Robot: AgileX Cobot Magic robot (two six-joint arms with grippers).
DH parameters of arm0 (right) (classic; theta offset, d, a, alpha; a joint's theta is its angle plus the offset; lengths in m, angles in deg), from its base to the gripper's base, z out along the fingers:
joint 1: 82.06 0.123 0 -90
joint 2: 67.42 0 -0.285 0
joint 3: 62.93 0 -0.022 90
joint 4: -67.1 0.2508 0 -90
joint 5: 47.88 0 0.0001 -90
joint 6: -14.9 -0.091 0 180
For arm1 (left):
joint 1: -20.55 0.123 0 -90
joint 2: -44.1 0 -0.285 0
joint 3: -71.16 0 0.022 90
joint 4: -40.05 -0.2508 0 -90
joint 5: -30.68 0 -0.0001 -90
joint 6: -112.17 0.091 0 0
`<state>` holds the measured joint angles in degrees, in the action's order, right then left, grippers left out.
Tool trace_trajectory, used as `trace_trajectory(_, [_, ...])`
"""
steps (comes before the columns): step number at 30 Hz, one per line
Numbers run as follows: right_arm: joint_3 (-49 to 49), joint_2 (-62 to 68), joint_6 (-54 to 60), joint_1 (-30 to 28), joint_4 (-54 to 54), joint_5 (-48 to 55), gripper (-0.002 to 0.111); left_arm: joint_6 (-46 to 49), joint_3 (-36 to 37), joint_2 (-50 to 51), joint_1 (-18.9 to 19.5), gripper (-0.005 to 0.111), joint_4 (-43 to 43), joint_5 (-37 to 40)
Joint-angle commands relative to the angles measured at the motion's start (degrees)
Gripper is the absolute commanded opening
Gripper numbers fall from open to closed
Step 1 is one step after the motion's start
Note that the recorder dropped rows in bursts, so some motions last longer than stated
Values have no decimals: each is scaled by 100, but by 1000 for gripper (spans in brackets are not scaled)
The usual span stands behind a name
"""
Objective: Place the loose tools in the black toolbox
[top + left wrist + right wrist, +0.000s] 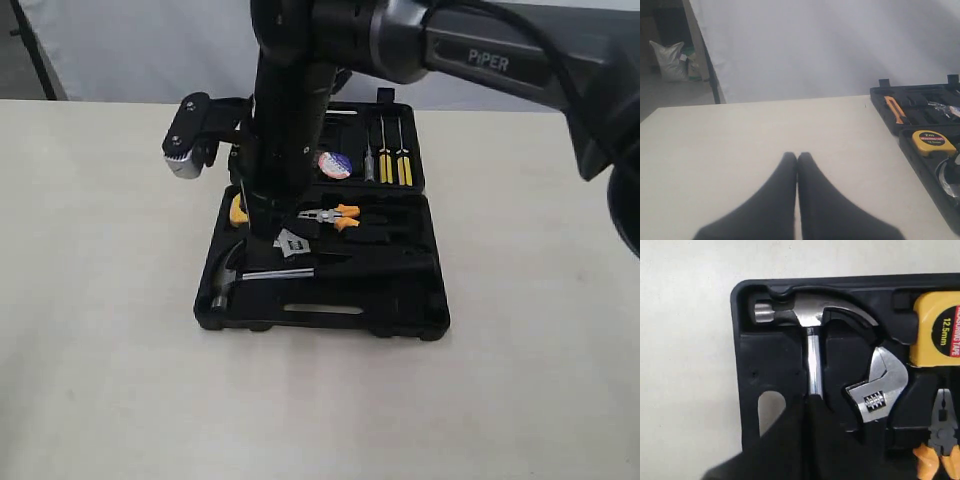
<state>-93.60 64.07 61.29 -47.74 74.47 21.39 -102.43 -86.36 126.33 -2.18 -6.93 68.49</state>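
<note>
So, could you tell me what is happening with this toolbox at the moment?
The right gripper is shut, well above the claw hammer, which lies in the black toolbox; it does not grip the shaft. The adjustable wrench and tape roll are inside too. The left gripper is shut, empty, over the table.

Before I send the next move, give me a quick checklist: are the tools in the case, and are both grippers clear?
1. Claw hammer in the black toolbox: ok, head and shaft lie in the recess in its near left corner.
2. Adjustable wrench in the case: ok, it lies beside the hammer shaft.
3. Tape roll in the case: ok, it sits in the far half.
4. Right gripper free of the hammer: ok. It is shut with its tips over the shaft, and the handle is in view.
5. Left gripper clear: ok, shut and empty over the table.
</note>
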Motion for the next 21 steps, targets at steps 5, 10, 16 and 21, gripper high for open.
trace_trajectory(5, [423,420,-205,-120,-190,-96,0,-59,53,-46,19,1,78,-97])
trace_trajectory(10, [435,742,-448,-288,-210,-278,0,-59,53,-46,19,1,78,-97])
trace_trajectory(16, [435,958,-480,-302,-251,-278,0,-59,53,-46,19,1,78,-97])
trace_trajectory(21, [397,827,-480,-302,-251,-130,0,-59,53,-46,19,1,78,-97])
